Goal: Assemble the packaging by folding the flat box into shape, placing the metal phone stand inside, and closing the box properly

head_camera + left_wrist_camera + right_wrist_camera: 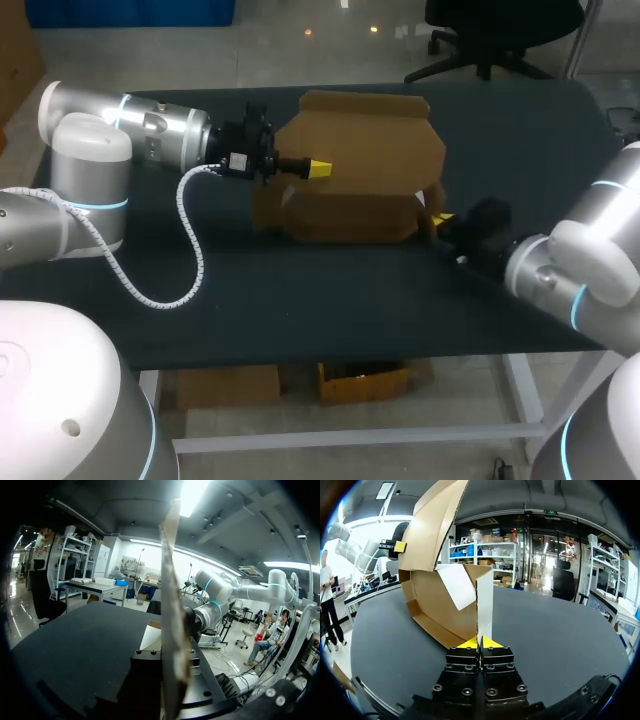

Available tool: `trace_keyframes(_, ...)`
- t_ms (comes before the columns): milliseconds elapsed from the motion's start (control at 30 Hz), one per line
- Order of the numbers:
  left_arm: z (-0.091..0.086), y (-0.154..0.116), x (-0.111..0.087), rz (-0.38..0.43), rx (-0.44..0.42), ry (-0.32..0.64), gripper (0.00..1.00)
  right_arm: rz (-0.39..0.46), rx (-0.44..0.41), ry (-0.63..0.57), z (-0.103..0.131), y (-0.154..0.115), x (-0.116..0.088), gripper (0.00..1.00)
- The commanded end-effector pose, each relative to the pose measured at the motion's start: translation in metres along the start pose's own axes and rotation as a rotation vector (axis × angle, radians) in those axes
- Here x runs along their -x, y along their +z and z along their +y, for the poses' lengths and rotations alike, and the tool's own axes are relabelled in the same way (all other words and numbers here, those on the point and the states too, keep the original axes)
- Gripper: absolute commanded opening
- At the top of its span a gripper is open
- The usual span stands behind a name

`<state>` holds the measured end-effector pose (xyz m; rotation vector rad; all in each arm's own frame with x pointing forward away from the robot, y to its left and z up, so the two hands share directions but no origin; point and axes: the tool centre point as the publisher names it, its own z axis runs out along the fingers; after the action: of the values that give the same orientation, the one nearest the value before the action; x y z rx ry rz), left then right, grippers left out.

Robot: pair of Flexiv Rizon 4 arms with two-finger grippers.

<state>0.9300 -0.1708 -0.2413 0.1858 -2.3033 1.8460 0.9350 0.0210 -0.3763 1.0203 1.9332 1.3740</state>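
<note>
A brown cardboard box stands partly folded in the middle of the table, its lid panel raised at the back. My left gripper comes in from the left and is shut on a box panel; in the left wrist view that panel runs edge-on between its fingers. At the box's right end my right gripper is shut on a side flap. The right wrist view shows its yellow tips pinched on the thin upright flap, with the open box interior ahead. No metal phone stand shows in any view.
The dark table stretches bare in front of the box to its front edge. A white coiled cable hangs from my left arm and lies on the table at the left.
</note>
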Motion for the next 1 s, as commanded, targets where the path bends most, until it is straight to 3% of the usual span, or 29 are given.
trace_keyframes(33,0.001,0.001,0.001,0.004,0.001,0.0,0.0,-0.104,0.0,0.001,0.0,0.005,-0.01,0.0)
trace_keyframes(367,0.001,0.001,0.001,0.004,0.001,0.0,0.0,-0.149,0.0,0.021,-0.001,0.002,-0.015,0.0)
trace_keyframes(1000,0.001,0.001,0.001,0.004,0.001,0.0,0.0,-0.407,-0.042,0.059,-0.007,-0.006,-0.02,0.0)
